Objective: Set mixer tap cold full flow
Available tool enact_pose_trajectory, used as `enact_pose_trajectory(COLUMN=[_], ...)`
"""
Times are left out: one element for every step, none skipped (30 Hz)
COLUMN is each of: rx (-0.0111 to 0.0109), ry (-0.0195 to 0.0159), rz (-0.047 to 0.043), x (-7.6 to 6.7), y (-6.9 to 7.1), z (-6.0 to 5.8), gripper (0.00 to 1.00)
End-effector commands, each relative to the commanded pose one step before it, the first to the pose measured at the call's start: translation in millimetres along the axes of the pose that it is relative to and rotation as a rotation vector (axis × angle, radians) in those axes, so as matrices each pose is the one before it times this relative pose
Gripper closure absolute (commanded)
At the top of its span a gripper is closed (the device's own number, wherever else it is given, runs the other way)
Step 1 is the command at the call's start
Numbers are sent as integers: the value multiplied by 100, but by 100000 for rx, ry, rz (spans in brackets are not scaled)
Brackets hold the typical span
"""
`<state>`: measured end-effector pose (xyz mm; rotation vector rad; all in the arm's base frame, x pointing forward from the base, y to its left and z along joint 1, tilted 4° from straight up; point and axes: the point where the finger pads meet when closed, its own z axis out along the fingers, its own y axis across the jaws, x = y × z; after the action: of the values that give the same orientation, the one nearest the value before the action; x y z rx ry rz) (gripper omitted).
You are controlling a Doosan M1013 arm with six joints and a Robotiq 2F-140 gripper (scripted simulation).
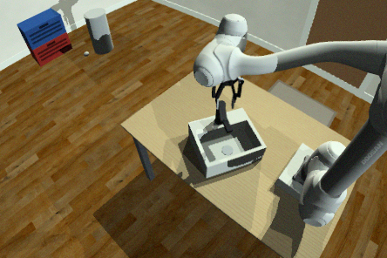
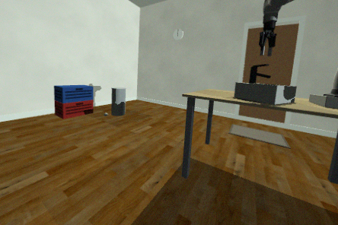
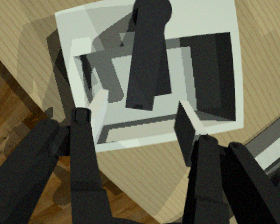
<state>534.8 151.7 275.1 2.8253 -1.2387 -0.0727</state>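
Observation:
The black mixer tap stands at the back rim of the white sink box. Its lever lies above the spout, tilted slightly up in the exterior view. In the wrist view it points nearly along the spout, a little to the image left of it. No red or blue dot can be made out. My gripper is partly open and empty, above the tap, its fingertips apart on either side of the lever's end in the wrist view.
The sink stands on the wooden table. The arm's base is on a white block at the table's right side. Blue and red crates and a grey cylinder stand on the floor beyond.

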Motion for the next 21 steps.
enact_pose_trajectory(rx=[313, -10, -11, -13, 0, 0, -13, 0, 0, 0, 0, 0, 0, 0, 0, 0, 0, 0, 0, 0, 0], ry=[-28, 0, 0, 0, 0, 0, 0, 0, 0, 0, 0, 0, 0, 0, 0, 0, 0, 0, 0, 0, 0], rz=[-672, 14, 16, 18, 0, 0, 19, 0, 0, 0, 0, 0, 0, 0, 0, 0, 0, 0, 0, 0, 0], x=[-248, 0, 0, 0, 0, 0, 0, 0, 0, 0, 0, 0, 1, 0, 0, 1, 1, 0, 1, 1, 0], y=[-15, 0, 0, 1, 0, 0, 1, 0, 0, 1, 1, 1, 0, 1, 1, 1, 1, 1, 1, 1, 1], z=[154, 60, 70, 79, 0, 0, 88, 92, 100, 108, 116, 124, 131, 138, 144, 149, 154, 158, 162, 165, 167], gripper=[58, 58, 58, 58, 58, 58, 58, 58, 58, 58, 58, 58, 58, 58, 58, 58, 58, 58, 58, 58, 58])
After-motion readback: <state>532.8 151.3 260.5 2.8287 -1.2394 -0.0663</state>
